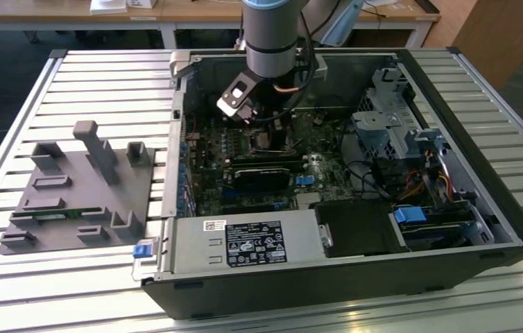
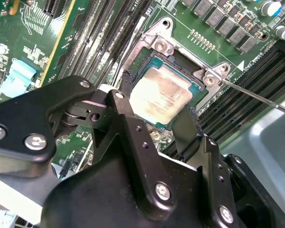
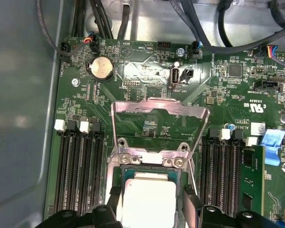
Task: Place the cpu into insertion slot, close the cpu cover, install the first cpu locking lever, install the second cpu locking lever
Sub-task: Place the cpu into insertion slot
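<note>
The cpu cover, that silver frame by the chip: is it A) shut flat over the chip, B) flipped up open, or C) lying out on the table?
B: in the first wrist view the cpu cover stands flipped up, leaving the cpu bare.

The grey robot arm (image 1: pixel 271 35) points straight down. Its black gripper (image 2: pixel 159 96) holds both fingers (image 2: pixel 194 124) spread apart.
</note>
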Robot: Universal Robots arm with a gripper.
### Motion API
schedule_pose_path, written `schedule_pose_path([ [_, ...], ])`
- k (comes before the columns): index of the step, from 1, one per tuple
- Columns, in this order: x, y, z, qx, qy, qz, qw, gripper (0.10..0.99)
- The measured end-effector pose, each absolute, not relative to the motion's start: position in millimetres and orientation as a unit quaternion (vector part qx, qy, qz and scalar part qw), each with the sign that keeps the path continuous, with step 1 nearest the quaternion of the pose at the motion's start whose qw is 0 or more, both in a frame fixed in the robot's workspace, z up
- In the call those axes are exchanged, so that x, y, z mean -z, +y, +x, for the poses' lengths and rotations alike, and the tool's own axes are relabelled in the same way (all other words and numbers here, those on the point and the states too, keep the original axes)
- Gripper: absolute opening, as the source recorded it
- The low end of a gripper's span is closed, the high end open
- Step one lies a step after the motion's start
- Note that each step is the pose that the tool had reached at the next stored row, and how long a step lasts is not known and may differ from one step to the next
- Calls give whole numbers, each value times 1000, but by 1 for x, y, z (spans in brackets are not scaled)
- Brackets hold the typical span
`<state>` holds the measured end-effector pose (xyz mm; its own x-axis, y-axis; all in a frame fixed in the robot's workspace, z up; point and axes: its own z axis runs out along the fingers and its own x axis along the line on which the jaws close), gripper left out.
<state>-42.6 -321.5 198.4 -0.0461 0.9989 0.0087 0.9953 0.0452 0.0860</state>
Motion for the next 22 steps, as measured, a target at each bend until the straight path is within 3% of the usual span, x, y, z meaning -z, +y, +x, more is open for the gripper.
schedule_pose_path([
  [7,-205,-322,-43,-34,722,690,26,604],
  [9,-206,-322,-43,-34,722,690,26,478],
  [10,-206,-322,-43,-34,722,690,26,478],
  [12,-206,-323,-43,-33,722,690,25,361],
  [13,-207,-323,-43,-33,722,690,25,361],
  [14,-207,-323,-43,-33,722,690,25,302],
  [17,-209,-323,-42,-32,722,690,24,243],
  [19,-210,-323,-42,-32,722,690,24,125],
  [22,-211,-323,-42,-32,722,690,24,106],
])
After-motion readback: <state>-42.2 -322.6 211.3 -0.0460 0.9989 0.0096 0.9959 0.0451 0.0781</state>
